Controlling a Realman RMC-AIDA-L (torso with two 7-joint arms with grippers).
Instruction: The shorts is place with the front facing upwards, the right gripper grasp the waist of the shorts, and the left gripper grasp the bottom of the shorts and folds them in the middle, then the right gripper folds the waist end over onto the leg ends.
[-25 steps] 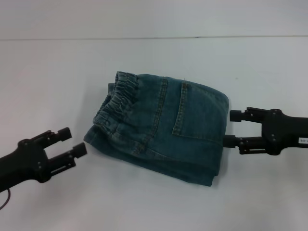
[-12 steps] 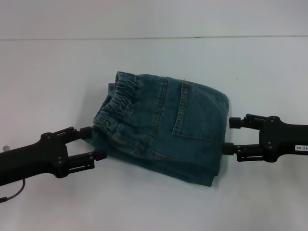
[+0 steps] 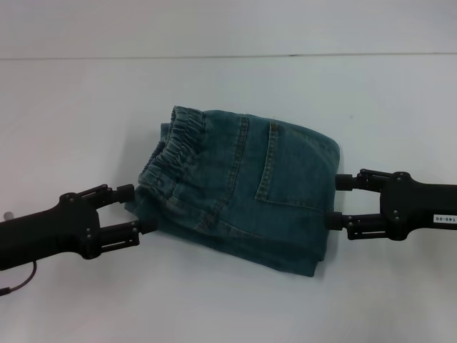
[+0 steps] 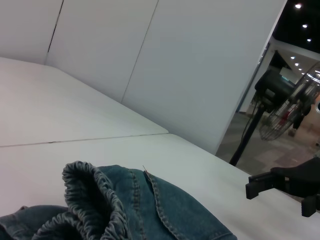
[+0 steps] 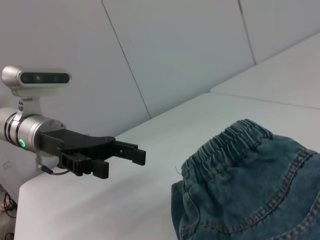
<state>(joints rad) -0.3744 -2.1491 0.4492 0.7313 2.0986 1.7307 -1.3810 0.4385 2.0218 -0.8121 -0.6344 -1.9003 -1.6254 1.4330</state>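
Observation:
The blue denim shorts [image 3: 243,186] lie folded in a thick stack on the white table [image 3: 71,107]. The elastic waistband [image 3: 175,146] is at the stack's left and a stitched pocket faces up. My left gripper [image 3: 137,209] is open at the stack's lower left corner, both fingers above the cloth edge. At the right edge my right gripper [image 3: 337,201] is open, its fingertips level with the fold. The left wrist view shows the waistband [image 4: 90,200] close up and the right gripper [image 4: 277,200] beyond. The right wrist view shows the shorts [image 5: 250,190] and the left gripper [image 5: 126,165].
The table's far edge meets a white wall [image 3: 228,28]. A cable [image 3: 18,282] trails below the left arm. A camera unit [image 5: 37,77] sits on the left wrist.
The left gripper came up from the lower left to the shorts' left corner, then eased back slightly. The right gripper crept left to the shorts' right edge. The shorts did not move.

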